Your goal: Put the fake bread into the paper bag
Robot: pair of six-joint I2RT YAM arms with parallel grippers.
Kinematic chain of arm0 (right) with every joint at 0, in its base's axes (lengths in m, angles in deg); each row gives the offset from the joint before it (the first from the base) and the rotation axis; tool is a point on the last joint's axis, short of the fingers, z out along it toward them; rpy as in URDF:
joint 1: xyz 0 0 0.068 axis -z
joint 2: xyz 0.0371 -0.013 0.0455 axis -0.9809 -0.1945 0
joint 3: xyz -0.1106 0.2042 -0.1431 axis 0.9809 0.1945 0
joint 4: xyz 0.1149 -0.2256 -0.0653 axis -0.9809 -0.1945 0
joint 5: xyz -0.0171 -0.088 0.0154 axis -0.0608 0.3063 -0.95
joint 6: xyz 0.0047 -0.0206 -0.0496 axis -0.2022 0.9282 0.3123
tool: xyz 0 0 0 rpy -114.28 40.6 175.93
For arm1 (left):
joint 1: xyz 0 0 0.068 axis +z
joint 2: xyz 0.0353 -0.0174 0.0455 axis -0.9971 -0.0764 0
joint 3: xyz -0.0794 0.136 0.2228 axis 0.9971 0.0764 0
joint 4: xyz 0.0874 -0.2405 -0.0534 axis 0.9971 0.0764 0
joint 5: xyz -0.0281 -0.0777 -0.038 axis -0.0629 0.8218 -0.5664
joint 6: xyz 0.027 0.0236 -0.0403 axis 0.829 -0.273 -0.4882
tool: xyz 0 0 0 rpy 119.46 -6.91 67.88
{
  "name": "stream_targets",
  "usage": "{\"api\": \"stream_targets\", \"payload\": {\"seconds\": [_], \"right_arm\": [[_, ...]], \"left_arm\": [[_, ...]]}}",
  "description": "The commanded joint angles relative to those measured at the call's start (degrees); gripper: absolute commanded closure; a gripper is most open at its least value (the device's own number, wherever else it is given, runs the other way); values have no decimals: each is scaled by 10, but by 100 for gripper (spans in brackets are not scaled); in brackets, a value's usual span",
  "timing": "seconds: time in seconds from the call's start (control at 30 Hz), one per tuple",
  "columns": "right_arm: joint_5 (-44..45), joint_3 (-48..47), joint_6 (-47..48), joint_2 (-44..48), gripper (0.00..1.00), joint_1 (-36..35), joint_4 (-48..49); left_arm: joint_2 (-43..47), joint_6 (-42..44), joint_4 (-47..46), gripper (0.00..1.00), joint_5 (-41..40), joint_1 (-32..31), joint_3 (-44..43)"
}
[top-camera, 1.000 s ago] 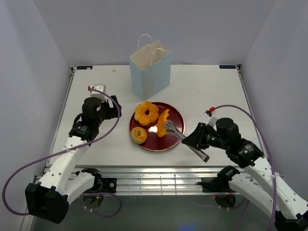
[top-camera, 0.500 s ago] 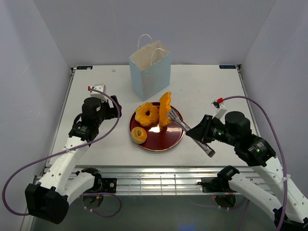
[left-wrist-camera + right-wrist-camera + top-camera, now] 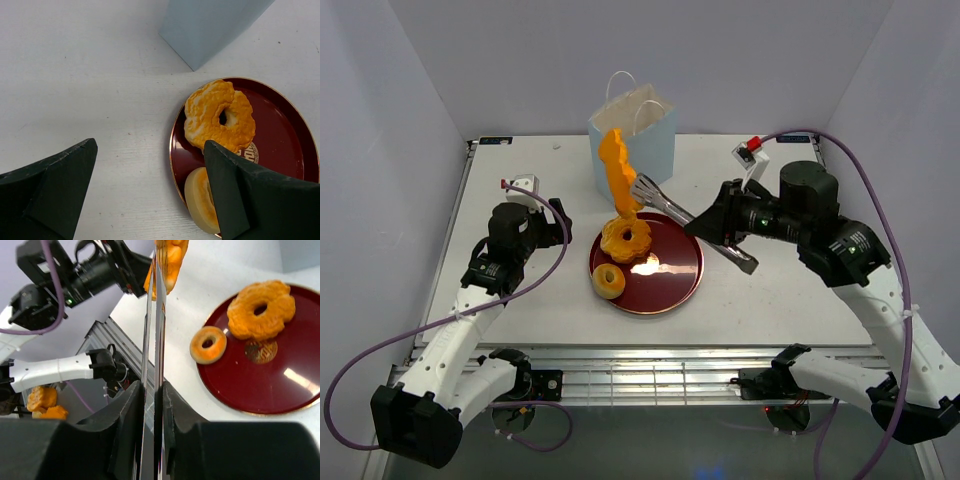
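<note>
My right gripper is shut on metal tongs, and the tongs pinch a long orange bread piece that hangs in the air in front of the pale blue paper bag, near its mouth. In the right wrist view the tongs run up from my gripper to the bread piece. A large ring-shaped bread and a small ring lie on the dark red plate. My left gripper is open and empty left of the plate.
The left wrist view shows the large ring, the small ring and the bag's lower corner. The bag stands at the back centre of the white table. Side walls close in left and right.
My right arm has lifted the long orange bread off the plate with the tongs and carried it up and back toward the bag. The left arm has not moved.
</note>
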Motion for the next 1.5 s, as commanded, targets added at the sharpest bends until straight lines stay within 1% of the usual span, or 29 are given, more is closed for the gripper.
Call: {"api": "stream_targets", "payload": {"seconds": [0.0, 0.33, 0.5, 0.63, 0.8, 1.1, 1.3, 1.47], "right_arm": [[-28, -86, 37, -32, 92, 0, 43], [14, -243, 20, -164, 92, 1, 61], [35, -277, 9, -204, 92, 8, 62], [31, -263, -11, -211, 92, 32, 63], [7, -198, -35, -192, 92, 68, 101], [-31, -181, -49, -207, 92, 120, 113], [-45, -154, -63, -194, 92, 139, 134], [-67, -152, -77, -204, 92, 153, 147]], "left_arm": [[11, -2, -1, 2, 1, -3, -12], [11, -1, -2, 2, -1, -3, -12], [11, -1, -2, 2, 1, -3, -12], [11, -1, -2, 2, 4, -3, -12], [12, -2, -3, 2, 8, -3, -12], [12, -2, -3, 2, 12, -3, -12], [12, -2, -3, 2, 14, -3, -13], [13, -3, -4, 2, 15, -3, -13]]}}
